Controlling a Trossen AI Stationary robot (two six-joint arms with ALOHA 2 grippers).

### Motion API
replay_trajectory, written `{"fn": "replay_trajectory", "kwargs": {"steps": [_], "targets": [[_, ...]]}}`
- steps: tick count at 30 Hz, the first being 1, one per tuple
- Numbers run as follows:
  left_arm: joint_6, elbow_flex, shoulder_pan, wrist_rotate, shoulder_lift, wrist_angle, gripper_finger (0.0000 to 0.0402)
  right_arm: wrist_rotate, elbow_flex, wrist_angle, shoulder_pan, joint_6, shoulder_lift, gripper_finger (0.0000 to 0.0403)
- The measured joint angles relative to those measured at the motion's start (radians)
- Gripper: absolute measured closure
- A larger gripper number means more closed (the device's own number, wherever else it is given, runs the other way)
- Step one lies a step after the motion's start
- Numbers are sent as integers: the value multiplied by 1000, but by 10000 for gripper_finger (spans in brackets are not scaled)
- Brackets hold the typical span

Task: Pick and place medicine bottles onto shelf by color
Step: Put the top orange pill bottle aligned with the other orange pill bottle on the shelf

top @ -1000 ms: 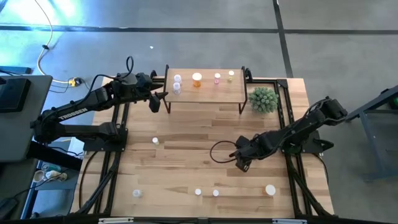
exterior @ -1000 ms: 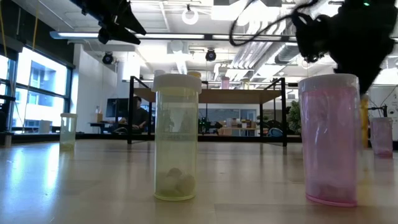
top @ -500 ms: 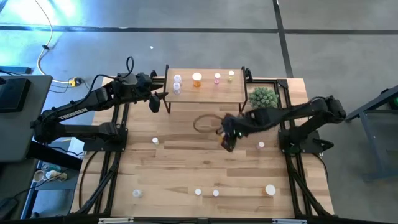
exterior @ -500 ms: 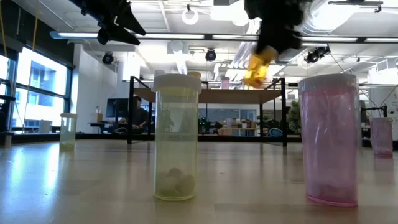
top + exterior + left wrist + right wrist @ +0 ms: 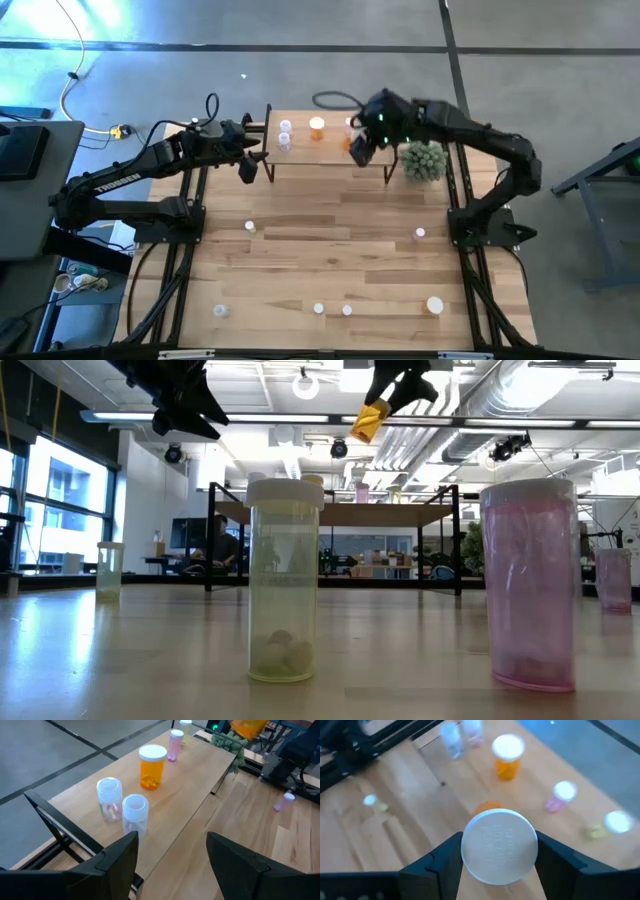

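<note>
We see the right gripper (image 5: 358,148) clamped on an orange medicine bottle (image 5: 499,845) by its white cap, held in the air above the shelf (image 5: 330,152) near the orange bottle (image 5: 317,127) standing there, while the left gripper (image 5: 250,163) hangs open beside the shelf's end.

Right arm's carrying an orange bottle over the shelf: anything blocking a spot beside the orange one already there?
Nothing visible. The right gripper holds the orange bottle above the shelf, where bare board lies next to the standing orange bottle. The pink bottle stands farther along.
</note>
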Motion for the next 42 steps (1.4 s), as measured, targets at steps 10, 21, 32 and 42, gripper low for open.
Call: {"fn": "replay_trajectory", "kwargs": {"steps": [10,21,32,42], "targets": [[-1,0,0,0,0,-1,177,-4,251,-198,-54,-45,212,200],[-2,0,0,0,0,-1,177,-23,301,-175,-51,-167,370,199],[-2,0,0,0,0,-2,177,-24,301,-136,-51,-218,426,198],[-6,0,0,1,0,-2,177,-29,301,-188,-52,-218,438,198]]}}
